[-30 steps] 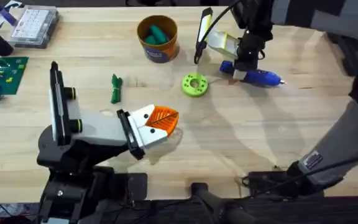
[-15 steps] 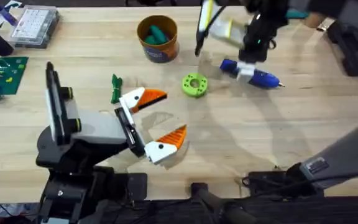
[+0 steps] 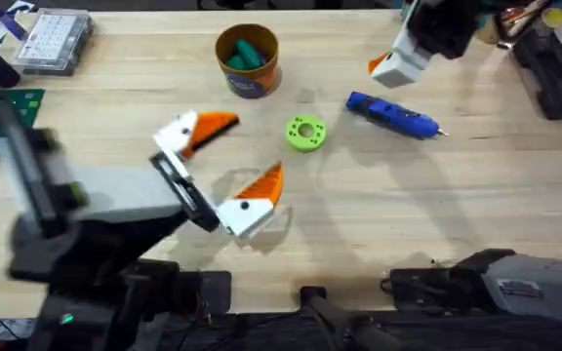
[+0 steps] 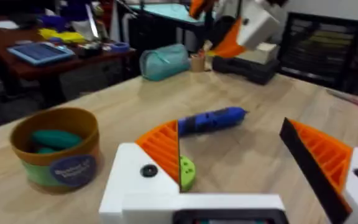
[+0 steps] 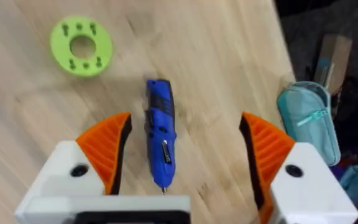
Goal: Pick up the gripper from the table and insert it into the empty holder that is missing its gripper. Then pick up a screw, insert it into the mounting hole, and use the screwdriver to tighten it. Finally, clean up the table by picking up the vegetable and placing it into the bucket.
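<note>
Left gripper (image 3: pixel 220 164) spread wide, empty; vegetable at its nine o'clock, hidden. Straddle it lengthwise, then bucket (image 3: pixel 247 60).

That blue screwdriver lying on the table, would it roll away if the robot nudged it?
Probably: the screwdriver lies flat and its handle looks rounded, so a sideways push might roll it. It looks rigid, likely hard plastic, so possibly a bit slippery for the open right gripper.
</note>
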